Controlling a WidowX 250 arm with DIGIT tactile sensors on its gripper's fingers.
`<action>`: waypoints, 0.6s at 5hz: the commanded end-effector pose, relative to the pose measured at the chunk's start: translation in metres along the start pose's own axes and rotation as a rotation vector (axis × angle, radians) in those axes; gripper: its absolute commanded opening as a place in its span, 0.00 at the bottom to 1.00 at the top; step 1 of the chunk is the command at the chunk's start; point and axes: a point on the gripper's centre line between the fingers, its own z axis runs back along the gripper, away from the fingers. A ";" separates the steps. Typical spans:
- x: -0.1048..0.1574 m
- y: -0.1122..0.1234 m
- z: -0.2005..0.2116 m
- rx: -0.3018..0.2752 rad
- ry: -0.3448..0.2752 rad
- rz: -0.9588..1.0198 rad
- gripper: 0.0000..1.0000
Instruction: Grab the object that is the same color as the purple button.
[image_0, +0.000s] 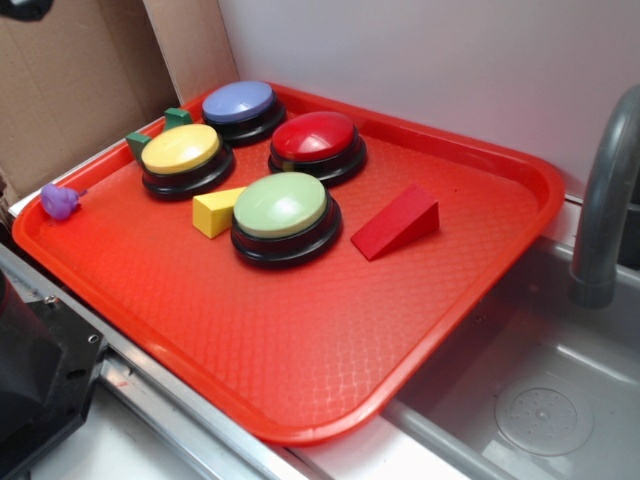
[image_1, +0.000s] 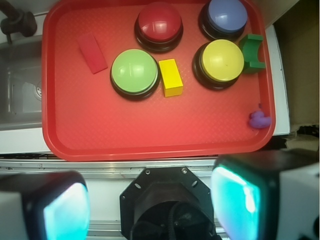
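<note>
Kitchen-style setup: steel sink (image_0: 560, 400), faucet (image_0: 605, 200), cardboard backdrop (image_0: 70, 80).

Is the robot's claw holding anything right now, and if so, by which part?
Nothing is held. The gripper is open and empty, above the tray's near edge.

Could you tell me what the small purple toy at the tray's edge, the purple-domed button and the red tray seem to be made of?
Small lumpy purple toy: likely matte moulded plastic, given its even colour and soft rounded bumps.
Periwinkle-domed push-button: probably hard plastic, a smooth satin dome on a glossy black base.
Red serving tray: looks like rigid plastic, with an embossed cross-hatch floor and a smooth raised rim catching light.
</note>
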 end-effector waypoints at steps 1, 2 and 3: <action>0.000 0.000 0.000 0.000 0.000 0.000 1.00; 0.005 0.019 -0.008 0.019 -0.013 0.202 1.00; 0.011 0.034 -0.022 0.041 -0.029 0.336 1.00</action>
